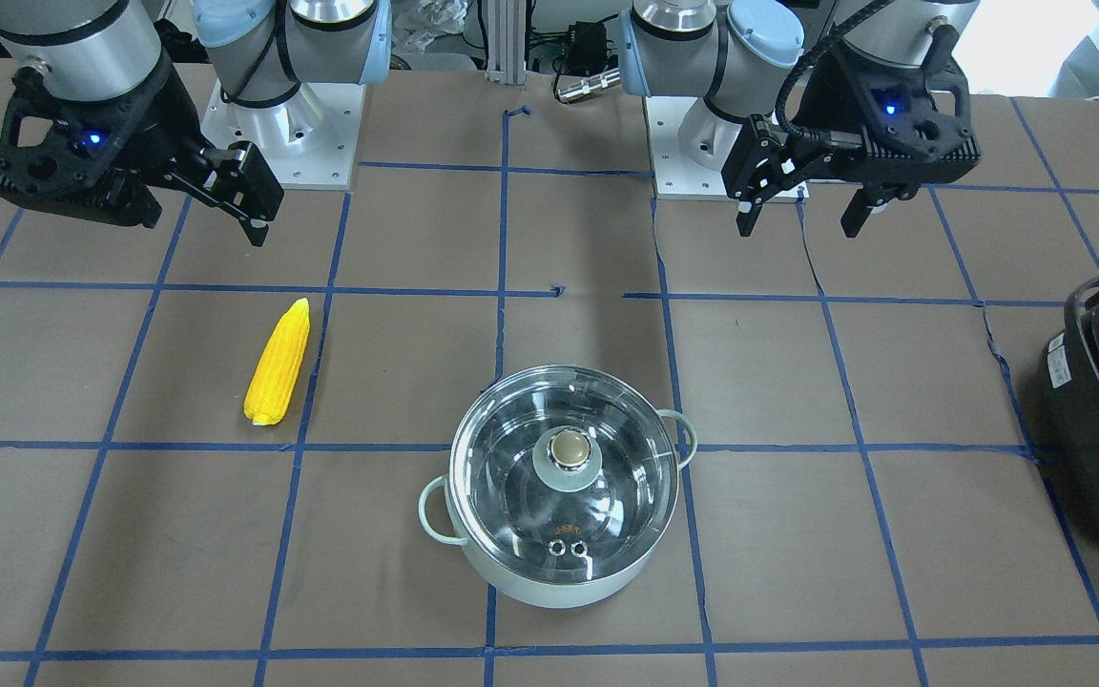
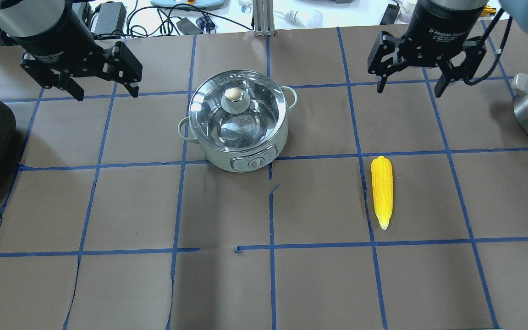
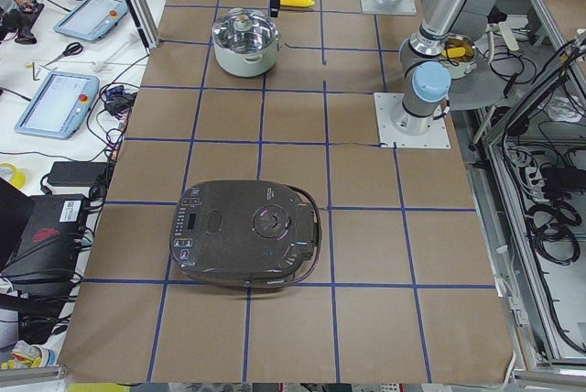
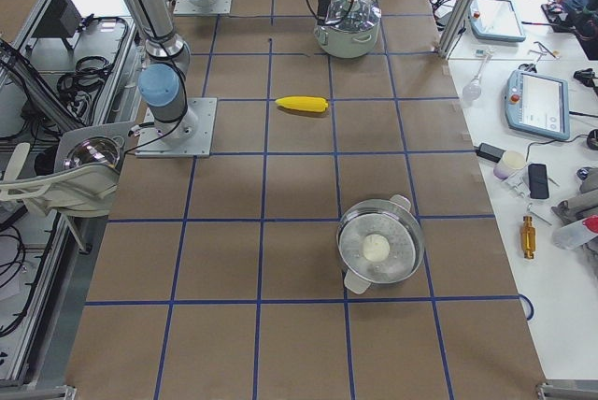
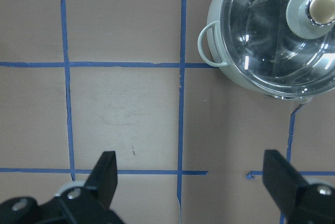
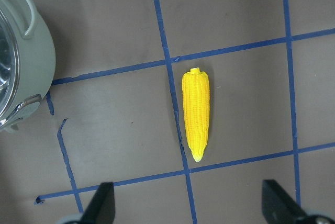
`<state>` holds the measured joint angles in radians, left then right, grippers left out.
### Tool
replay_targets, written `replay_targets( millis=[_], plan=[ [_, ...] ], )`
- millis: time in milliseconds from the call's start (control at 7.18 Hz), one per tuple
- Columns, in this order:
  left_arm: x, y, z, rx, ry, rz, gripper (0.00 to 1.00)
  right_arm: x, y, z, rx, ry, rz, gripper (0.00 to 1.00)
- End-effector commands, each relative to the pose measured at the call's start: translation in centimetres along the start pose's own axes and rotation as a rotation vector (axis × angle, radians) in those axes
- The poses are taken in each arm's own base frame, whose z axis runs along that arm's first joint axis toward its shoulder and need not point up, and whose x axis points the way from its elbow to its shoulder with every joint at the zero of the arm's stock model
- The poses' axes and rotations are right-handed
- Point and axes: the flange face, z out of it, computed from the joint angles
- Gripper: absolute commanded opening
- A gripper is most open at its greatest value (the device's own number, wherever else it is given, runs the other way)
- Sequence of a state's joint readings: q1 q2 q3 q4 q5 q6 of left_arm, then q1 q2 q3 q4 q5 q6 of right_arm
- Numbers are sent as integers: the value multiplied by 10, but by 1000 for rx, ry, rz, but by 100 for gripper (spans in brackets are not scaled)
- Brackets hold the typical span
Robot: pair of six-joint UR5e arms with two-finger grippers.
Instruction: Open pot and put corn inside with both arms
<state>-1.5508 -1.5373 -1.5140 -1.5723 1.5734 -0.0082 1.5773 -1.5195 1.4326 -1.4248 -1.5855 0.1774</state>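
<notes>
Pot [image 2: 227,158]: is sitting mid-bench [image 2: 319,284], its glass lid [image 2: 245,123] seated and the knob [image 2: 233,95] pointing up at centre. Corn [image 2: 382,191]: is lying flat, well apart on my right arm's side. Left hand [image 2: 107,95]: is hanging beside the pot, spread wide and empty. Right hand [image 2: 409,91]: is hovering beyond the corn, likewise wide and empty. I am judging lid removal first: I am aiming to centre the left hand over the knob, close squarely and lift straight.

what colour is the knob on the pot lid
The knob is beige, ringed in pale mint; clearest in the left wrist view.
</notes>
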Motion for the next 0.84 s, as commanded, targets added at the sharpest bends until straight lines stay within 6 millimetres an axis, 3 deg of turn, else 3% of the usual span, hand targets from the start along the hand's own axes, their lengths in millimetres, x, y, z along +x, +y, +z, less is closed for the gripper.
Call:
replay_targets(
  millis=[0, 696],
  plan=[
    [0, -1, 1, -3, 0, 1, 100, 0, 0, 0, 1, 2, -1, 100],
    [0, -2, 2, -4, -4, -1, 100, -2, 0, -2, 5, -13, 12, 100]
  ],
)
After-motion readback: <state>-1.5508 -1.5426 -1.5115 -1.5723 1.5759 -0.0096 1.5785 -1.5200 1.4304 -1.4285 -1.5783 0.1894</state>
